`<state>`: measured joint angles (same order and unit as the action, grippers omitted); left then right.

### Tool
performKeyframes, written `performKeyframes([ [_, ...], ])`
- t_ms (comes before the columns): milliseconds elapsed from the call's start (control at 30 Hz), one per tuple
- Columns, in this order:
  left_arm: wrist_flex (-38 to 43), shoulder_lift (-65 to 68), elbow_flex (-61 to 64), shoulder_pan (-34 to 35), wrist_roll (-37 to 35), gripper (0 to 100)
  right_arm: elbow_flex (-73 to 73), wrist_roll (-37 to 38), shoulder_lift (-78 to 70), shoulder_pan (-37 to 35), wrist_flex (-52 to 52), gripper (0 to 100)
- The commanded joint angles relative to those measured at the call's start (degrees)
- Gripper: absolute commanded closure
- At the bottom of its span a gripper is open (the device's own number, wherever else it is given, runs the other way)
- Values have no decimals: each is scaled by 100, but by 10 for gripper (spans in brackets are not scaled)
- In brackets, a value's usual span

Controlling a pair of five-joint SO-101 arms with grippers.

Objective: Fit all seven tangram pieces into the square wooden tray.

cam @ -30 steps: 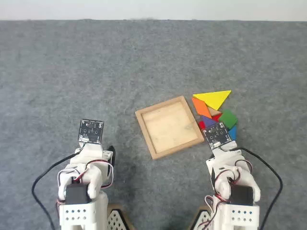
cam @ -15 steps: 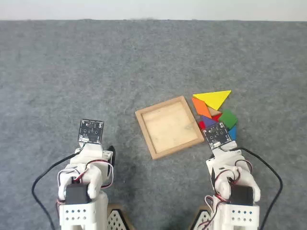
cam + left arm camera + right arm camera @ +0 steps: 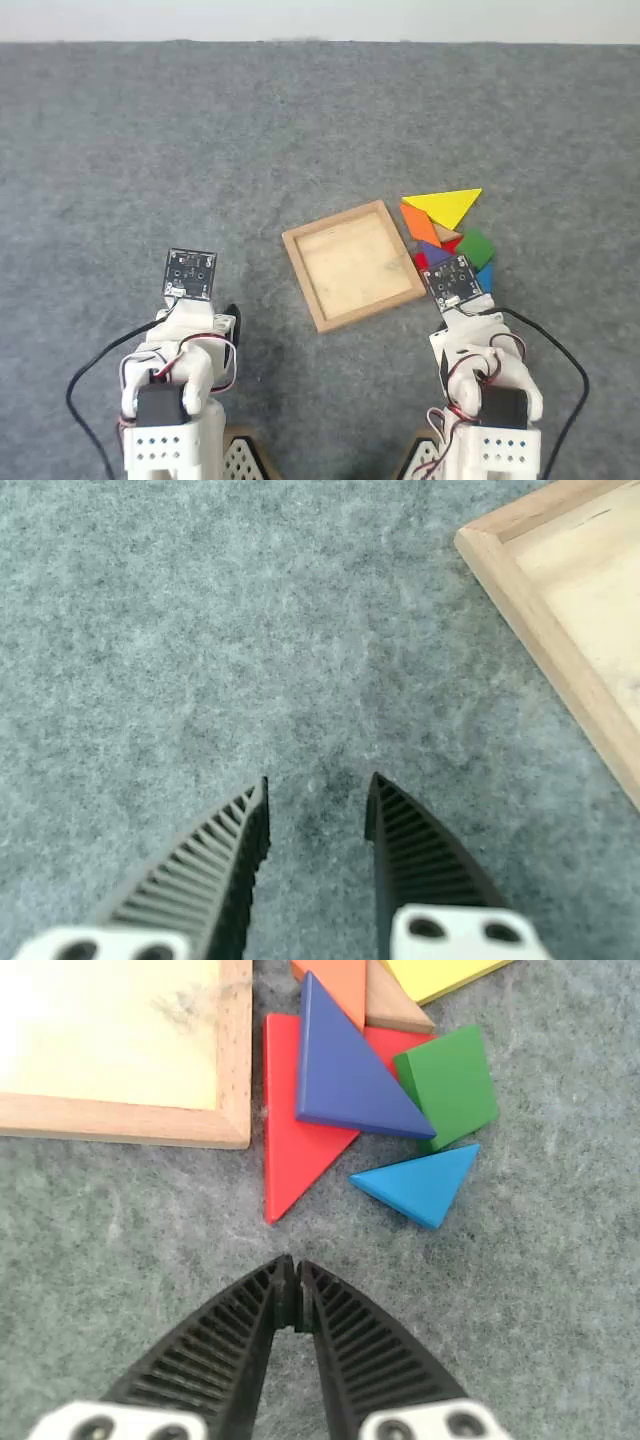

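When the worktop [image 3: 150, 140] is looked at from the high view, the square wooden tray [image 3: 333, 220] is seen near the middle, with nothing laid in it yet. The tangram pieces are heaped just beside the tray's right edge. The yellow triangle [image 3: 443, 205] lies farthest from the arms, and the orange piece [image 3: 420, 223], the green square [image 3: 474, 247] and the rest lie nearer. The right arm [image 3: 485, 385] is placed right behind this heap. The left arm [image 3: 175, 375] is set well apart from it, with the tray between. So the right arm is judged to be the nearer one for a first pick.

From the left wrist view, the left end effector [image 3: 317, 783] is seen released over bare grey worktop, with a clear gap between its fingers [image 3: 225, 860]. One corner of the tray is seen ahead and off to one side.

From the right wrist view, the right end effector [image 3: 293, 1278] is seen clenched on nothing, with no gap left. The red triangle [image 3: 290, 1160] lies straight ahead, and its sharp corner is pointed back at the end effector. One straight side of it runs along the tray's rim, just beside it. The dark blue triangle [image 3: 345, 1075] is laid partly on top of it. The light blue triangle [image 3: 420, 1185] lies near, on the green square's side. It is judged that the right end effector must be opened before any piece can be picked.
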<state>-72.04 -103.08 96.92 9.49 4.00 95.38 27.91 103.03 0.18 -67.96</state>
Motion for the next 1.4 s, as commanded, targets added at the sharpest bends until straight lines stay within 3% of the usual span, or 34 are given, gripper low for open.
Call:
performKeyframes([
  [0,-53,-158,-48,-18,35,847,105,44,66,31,-22,991],
  [200,-53,-158,-48,-18,35,847,105,35,75,13,-31,990],
  [300,-53,-158,-48,-26,35,847,97,158,84,347,-92,990],
  [500,-53,-158,-48,-18,35,847,-149,1776,92,1156,769,990],
  [667,-53,-158,-48,-18,35,847,-554,1196,48,1516,998,990],
  [967,-53,-158,-48,-18,35,847,-1565,774,-163,1525,840,989],
  [1133,-53,-158,-48,-18,35,847,-2857,334,-1903,1508,840,989],
  [1367,-53,-158,-48,-18,35,847,-5811,193,-6264,1490,-22,985],
])
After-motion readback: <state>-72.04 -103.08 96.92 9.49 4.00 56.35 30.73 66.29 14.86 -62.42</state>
